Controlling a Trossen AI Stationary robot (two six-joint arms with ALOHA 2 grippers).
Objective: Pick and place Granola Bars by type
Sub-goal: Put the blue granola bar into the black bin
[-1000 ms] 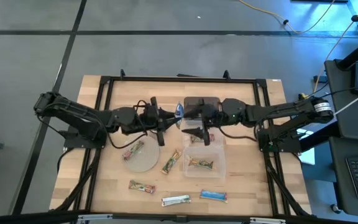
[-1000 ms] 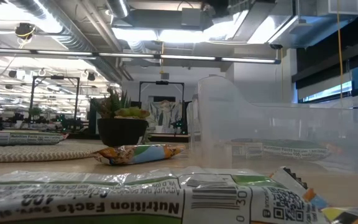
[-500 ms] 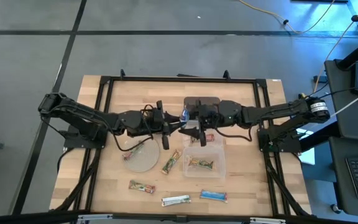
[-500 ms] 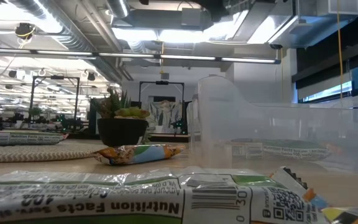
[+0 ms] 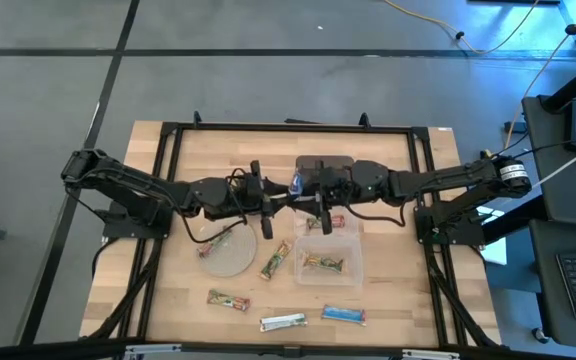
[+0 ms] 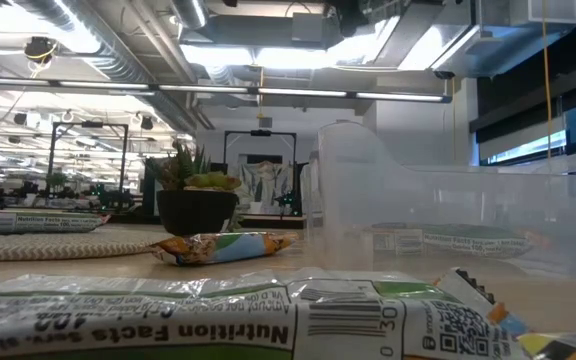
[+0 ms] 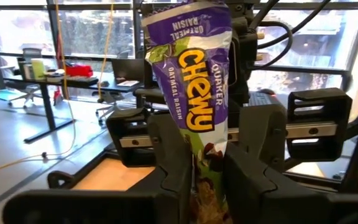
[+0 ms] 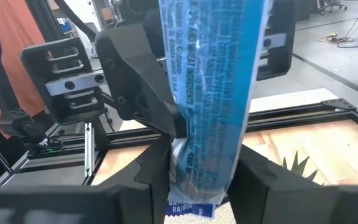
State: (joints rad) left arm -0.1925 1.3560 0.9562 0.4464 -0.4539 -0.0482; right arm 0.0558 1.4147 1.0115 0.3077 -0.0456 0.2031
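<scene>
A purple granola bar (image 7: 194, 81) is held in the air over the table's middle (image 5: 295, 184) between my two grippers, which face each other. My left gripper (image 7: 207, 180) comes from the table's left and is shut on one end. My right gripper (image 8: 197, 180) comes from the right and is shut on the same end (image 8: 213, 81). Other granola bars lie flat on the table: one on the round woven mat (image 5: 226, 252), two in the clear container (image 5: 328, 255), and several on the bare wood toward the near edge. My left gripper pinches the bar's end nearest it (image 7: 204, 186) between its two fingers. The fingers lie level, coming from the table's left, across the upright bar. The bar sticks up from the fingertips, clear of the table. My right gripper pinches the same lower end (image 8: 191, 180) between its two fingers. It comes level from the table's right, across the upright bar. The printed back of the wrapper faces its camera, and the bar is clear of the table.
A small potted plant (image 6: 196, 195) stands at the far middle of the table, under the arms. A green-wrapped bar (image 5: 275, 260) lies between mat and container. Another green one (image 5: 228, 299), a silver one (image 5: 283, 321) and a blue one (image 5: 343, 315) lie near the front edge.
My left gripper has carried the purple bar a little toward the table's right. My right gripper has stayed in place, taken the bar's lower end between its fingers and shut on it. The bar stays lifted clear.
</scene>
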